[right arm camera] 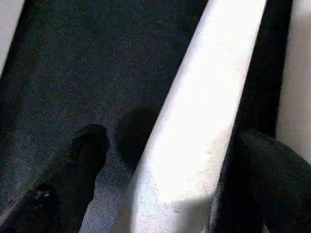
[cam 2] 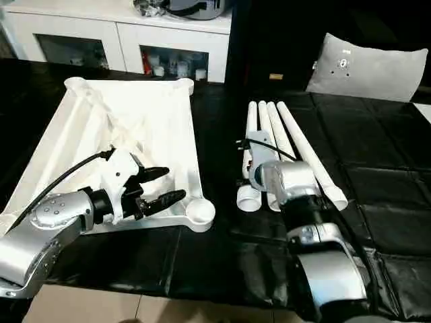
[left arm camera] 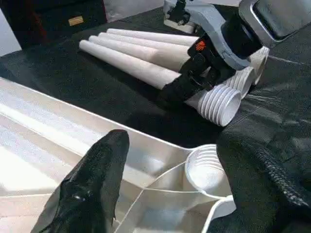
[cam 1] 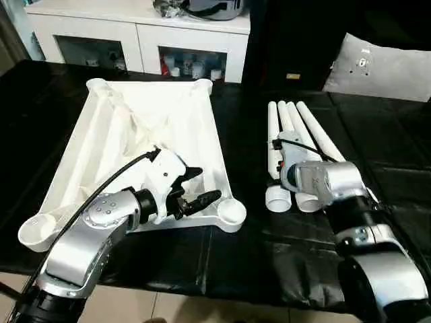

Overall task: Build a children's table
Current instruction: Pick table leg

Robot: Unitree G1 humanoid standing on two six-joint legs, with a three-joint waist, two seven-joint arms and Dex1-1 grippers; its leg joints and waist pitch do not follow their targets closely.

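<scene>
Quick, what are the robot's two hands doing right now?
Left hand: open, holding nothing, over the upside-down table top.
Right hand: open, fingers on either side of a table leg, not closed on it.

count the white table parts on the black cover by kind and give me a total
large white plastic rectangular top, ribbed underside up: 1
long white tapered tubular plastic legs, lying side by side: 4
total: 5 white parts on the black table cover
</scene>
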